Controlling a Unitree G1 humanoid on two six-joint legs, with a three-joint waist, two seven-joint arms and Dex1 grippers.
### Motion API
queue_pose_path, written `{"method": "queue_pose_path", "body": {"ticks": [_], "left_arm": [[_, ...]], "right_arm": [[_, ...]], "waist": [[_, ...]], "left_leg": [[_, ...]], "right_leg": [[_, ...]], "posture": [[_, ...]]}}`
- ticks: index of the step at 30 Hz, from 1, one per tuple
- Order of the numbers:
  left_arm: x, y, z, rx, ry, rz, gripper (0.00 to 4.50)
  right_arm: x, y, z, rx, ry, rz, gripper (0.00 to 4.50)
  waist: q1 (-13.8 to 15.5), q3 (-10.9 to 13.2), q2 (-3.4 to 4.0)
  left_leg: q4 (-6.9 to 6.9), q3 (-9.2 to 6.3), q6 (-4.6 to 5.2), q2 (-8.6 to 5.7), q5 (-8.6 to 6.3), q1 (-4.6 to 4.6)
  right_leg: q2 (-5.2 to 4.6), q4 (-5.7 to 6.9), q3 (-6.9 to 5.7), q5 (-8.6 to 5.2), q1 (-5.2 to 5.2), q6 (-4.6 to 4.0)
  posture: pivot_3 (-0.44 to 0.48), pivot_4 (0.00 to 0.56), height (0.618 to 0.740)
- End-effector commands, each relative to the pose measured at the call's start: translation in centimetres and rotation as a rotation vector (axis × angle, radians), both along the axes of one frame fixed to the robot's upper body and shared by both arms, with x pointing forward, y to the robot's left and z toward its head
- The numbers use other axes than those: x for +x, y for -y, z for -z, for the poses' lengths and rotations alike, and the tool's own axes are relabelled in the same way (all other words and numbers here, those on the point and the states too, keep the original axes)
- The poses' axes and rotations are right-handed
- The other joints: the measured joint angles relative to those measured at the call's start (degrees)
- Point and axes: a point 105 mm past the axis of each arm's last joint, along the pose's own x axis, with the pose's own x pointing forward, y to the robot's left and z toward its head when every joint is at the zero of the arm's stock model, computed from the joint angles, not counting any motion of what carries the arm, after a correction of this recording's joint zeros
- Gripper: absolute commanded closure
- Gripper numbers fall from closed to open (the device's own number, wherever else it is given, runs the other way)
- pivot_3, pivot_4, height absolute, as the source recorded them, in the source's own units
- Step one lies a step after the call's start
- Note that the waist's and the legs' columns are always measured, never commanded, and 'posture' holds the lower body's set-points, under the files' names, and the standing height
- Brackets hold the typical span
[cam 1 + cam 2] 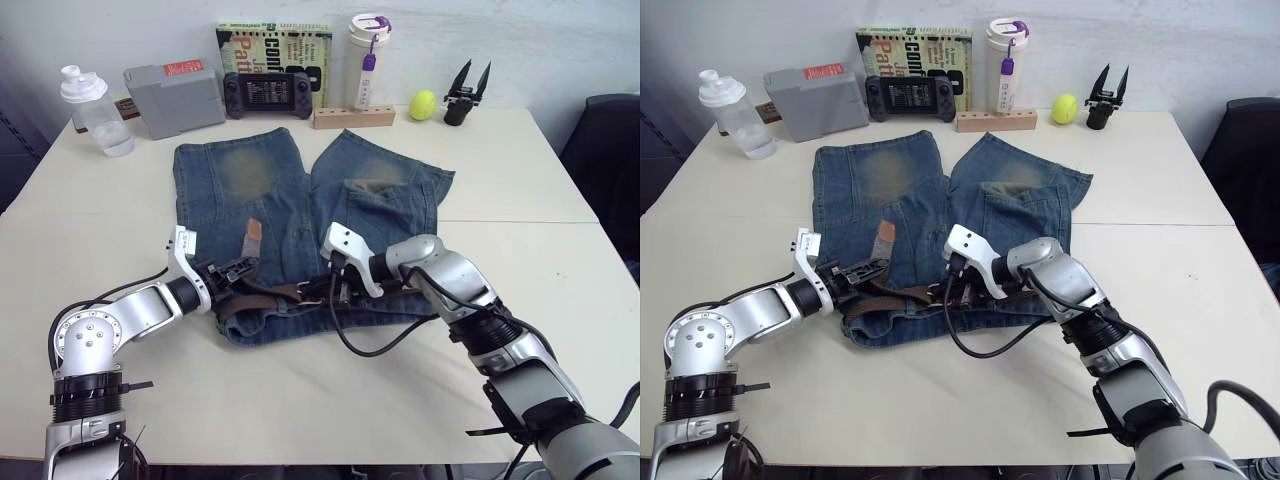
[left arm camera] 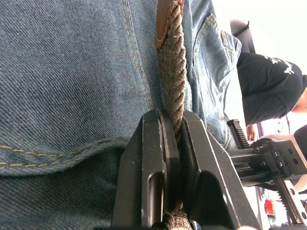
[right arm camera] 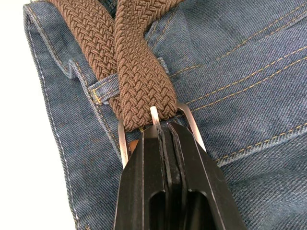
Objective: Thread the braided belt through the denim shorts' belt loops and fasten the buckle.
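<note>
From the head camera I see the denim shorts [image 1: 300, 225] flat on the table [image 1: 560, 260], waistband toward me, legs pointing away; the braided belt [image 1: 268, 294] runs along the waistband between my two grippers, so its long axis is side to side; its tan tip [image 1: 252, 232] lies just ahead of my left gripper [image 1: 236, 272], up on the left leg; my right gripper [image 1: 325, 293] sits at the middle of the waistband, just beside the left one, and I judge it the nearer arm to the buckle.

In the left wrist view my left gripper's fingers [image 2: 152, 158] are pressed together on the belt, edge-on; the woven strap runs straight out ahead of the fingertips to the leather tip [image 2: 165, 21], lying along the denim; a person in a dark shirt [image 2: 266, 84] shows beyond the shorts.

In the right wrist view my right gripper's fingers [image 3: 144, 165] are closed tight at the buckle [image 3: 153, 122]; the silver frame sits right at the fingertips with the prong standing up between them; two runs of brown braid cross just ahead of the frame, and one passes under a belt loop [image 3: 103, 88] a little further out, beside the waistband's edge; I cannot tell whether the fingers pinch the frame itself or the strap end behind it.

My judgement: fastening turns on bringing the left-held tip across to the buckle, and the strap must line up with the frame's opening.
</note>
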Motion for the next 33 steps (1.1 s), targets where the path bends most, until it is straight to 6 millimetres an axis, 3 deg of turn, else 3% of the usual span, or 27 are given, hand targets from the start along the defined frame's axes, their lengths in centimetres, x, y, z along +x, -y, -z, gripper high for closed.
{"method": "queue_pose_path", "body": {"ticks": [1,33], "left_arm": [[0.0,-0.2,-1.4,0.000,0.055,0.004,4.50],[0.0,-0.3,-1.1,-0.001,0.046,-0.004,4.50]], "right_arm": [[-0.4,0.4,2.2,-0.043,-0.060,0.018,4.45],[-0.7,-2.1,2.1,0.042,-0.057,-0.067,4.45]], "waist": [[0.0,0.0,0.00],[-1.4,0.0,0.00]], "left_leg": [[-0.01,0.00,0.00,0.00,0.00,0.00],[-0.38,0.00,-0.13,0.06,0.09,0.08]], "right_leg": [[0.00,0.00,0.00,0.00,0.00,0.00],[0.05,-0.09,-0.03,-0.01,-0.05,-0.02]], "posture": [[0.000,0.150,0.697],[0.000,0.150,0.697]]}}
